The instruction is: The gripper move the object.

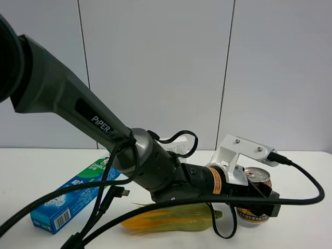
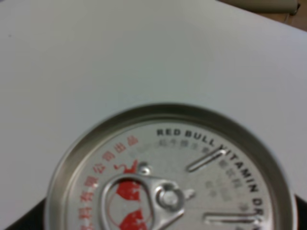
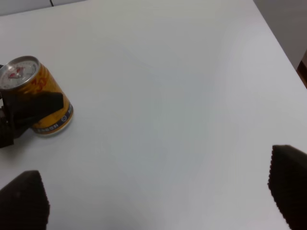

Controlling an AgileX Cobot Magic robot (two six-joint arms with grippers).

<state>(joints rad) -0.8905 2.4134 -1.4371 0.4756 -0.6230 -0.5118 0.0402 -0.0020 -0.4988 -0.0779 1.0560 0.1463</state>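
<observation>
1. My left jaws [image 1: 258,201] are shut beside the gold can [image 1: 257,175]. It stands upright on the white surface [image 1: 31,166], on the right side of the high view.
2. There, my wrist and the white camera bracket [image 1: 238,155] hide most of the gold can. Only its silver top and a strip of its lower label show.
3. My left wrist camera sees only the lid [image 2: 172,182], a little blurred and cut off at the edge.
4. The right wrist view shows one black finger [image 3: 45,103] across the can's side [image 3: 45,84]. The other finger is hidden.
5. My right jaws [image 3: 156,191] are released, wide apart, well apart from the gold can. Only their tips show.
6. A corn cob [image 1: 171,220] lies just beside the gold can, partly behind cables.
</observation>
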